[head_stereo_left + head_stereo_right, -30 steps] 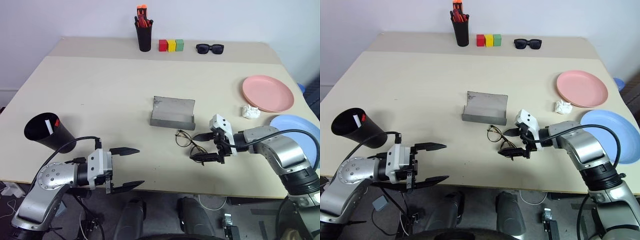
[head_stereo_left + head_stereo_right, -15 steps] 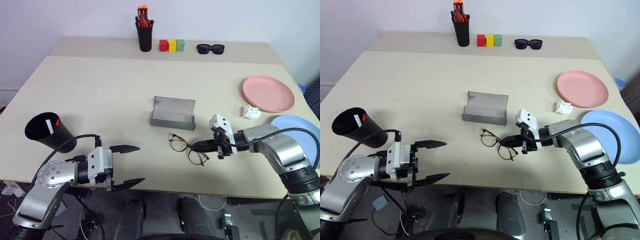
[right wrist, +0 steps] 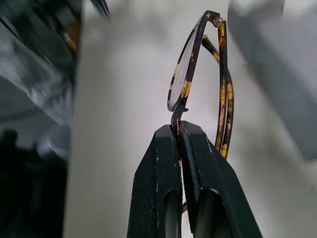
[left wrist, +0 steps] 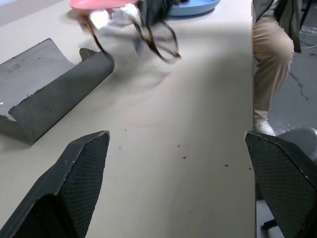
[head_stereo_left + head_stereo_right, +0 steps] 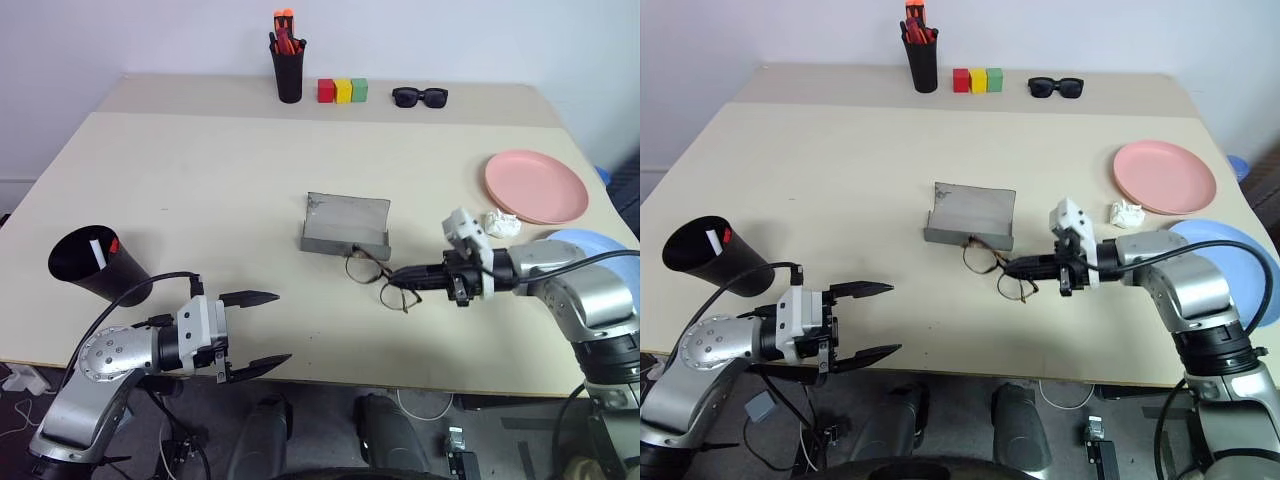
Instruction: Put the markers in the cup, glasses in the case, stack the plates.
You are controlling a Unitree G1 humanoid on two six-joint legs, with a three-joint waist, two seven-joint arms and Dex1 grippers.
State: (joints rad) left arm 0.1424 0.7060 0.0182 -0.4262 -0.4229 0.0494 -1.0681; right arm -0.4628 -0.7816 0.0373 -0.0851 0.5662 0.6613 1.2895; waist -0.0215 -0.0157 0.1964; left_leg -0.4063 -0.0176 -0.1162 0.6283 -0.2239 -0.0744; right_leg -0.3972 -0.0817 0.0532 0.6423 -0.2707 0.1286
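- Since a second ago the right gripper (image 5: 400, 274) went from spread around the glasses (image 5: 378, 277) to pinched on the frame; it has carried them off the table (image 5: 200, 180) toward the case (image 5: 345, 226); the near lens hangs at the fingertips, the far side is at the case's front edge.
- Left gripper (image 5: 265, 330) unmoved at the near table edge, jaws spread wide, nothing between them.
- One black cup (image 5: 92, 264) near left; two markers (image 5: 104, 248) inside, only white and red tips poking out.
- One grey case, lid open.
- Two plates: pink plate (image 5: 535, 186) clear; blue plate (image 5: 590, 243) mostly hidden behind the right arm.
- Crumpled white scrap (image 5: 502, 224) between the plates, can't identify.
- Far edge: one pen holder (image 5: 289, 70), three blocks (image 5: 343, 91), one pair of sunglasses (image 5: 420, 96).
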